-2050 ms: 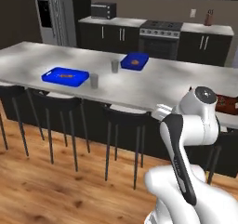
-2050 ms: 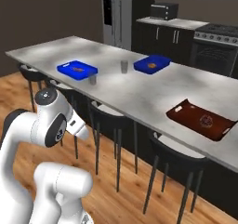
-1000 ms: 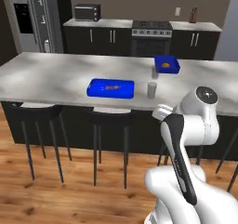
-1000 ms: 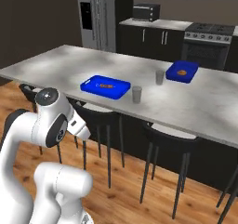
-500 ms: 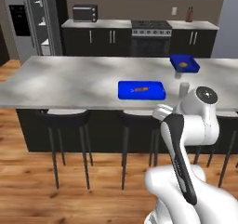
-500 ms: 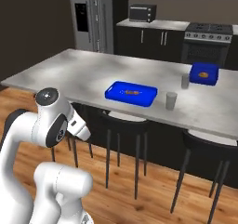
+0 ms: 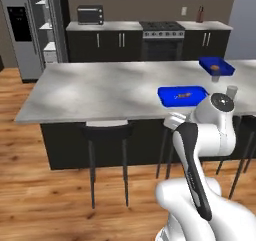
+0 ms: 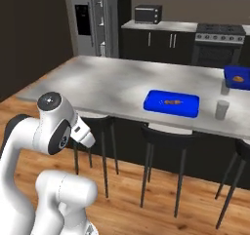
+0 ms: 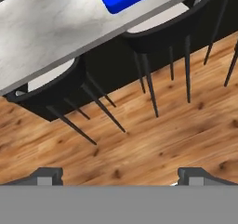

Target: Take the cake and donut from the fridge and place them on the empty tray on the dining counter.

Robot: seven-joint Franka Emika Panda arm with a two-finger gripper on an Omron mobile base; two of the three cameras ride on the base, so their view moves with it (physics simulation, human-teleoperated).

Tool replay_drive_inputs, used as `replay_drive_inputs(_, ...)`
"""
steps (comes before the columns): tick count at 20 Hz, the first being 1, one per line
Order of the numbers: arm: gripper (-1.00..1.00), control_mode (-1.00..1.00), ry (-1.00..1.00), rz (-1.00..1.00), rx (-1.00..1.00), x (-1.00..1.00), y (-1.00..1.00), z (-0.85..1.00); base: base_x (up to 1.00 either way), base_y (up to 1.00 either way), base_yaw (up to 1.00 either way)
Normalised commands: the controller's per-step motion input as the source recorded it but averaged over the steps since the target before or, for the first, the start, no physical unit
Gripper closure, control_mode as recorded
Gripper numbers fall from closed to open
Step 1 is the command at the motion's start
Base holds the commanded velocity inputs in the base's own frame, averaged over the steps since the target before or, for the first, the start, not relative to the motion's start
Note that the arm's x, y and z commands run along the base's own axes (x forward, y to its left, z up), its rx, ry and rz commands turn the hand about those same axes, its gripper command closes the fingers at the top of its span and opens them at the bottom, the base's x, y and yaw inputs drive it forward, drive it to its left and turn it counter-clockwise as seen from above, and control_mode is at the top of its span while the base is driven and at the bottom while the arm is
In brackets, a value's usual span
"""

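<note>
Fingers (image 9: pixel 46 175) spread wide and empty, my gripper (image 9: pixel 120 176) aimed down at wood floor and bar stools (image 9: pixel 153 30) beside the dining counter (image 7: pixel 100 87). Since a moment ago my base has driven leftward along the counter: the reddish tray has left my views, the blue tray (image 8: pixel 171 103) has slid right. Fridge (image 7: pixel 25 30) now nearer, at rear left, white shelves visible; cake and donut not yet discernible, so fetching remains undone.

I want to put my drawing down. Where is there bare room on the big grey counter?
The dining counter is bare from its left end up to the near blue tray. Right of that it is crowded: a cup and a second blue tray.
</note>
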Motion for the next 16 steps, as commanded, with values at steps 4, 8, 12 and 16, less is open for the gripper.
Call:
replay_drive_inputs(4, -1.00, 1.00, 0.00, 0.00, 0.00, 0.00, 0.00, 0.00, 0.00, 1.00, -0.24)
replay_drive_inputs(8, -1.00, 1.00, 0.00, 0.00, 0.00, 0.00, 0.00, 0.00, 0.00, 1.00, -0.24)
replay_drive_inputs(12, -1.00, 1.00, 0.00, 0.00, 0.00, 0.00, 0.00, 0.00, 0.00, 1.00, -0.24)
replay_drive_inputs(16, -1.00, 1.00, 0.00, 0.00, 0.00, 0.00, 0.00, 0.00, 0.03, 1.00, -0.23)
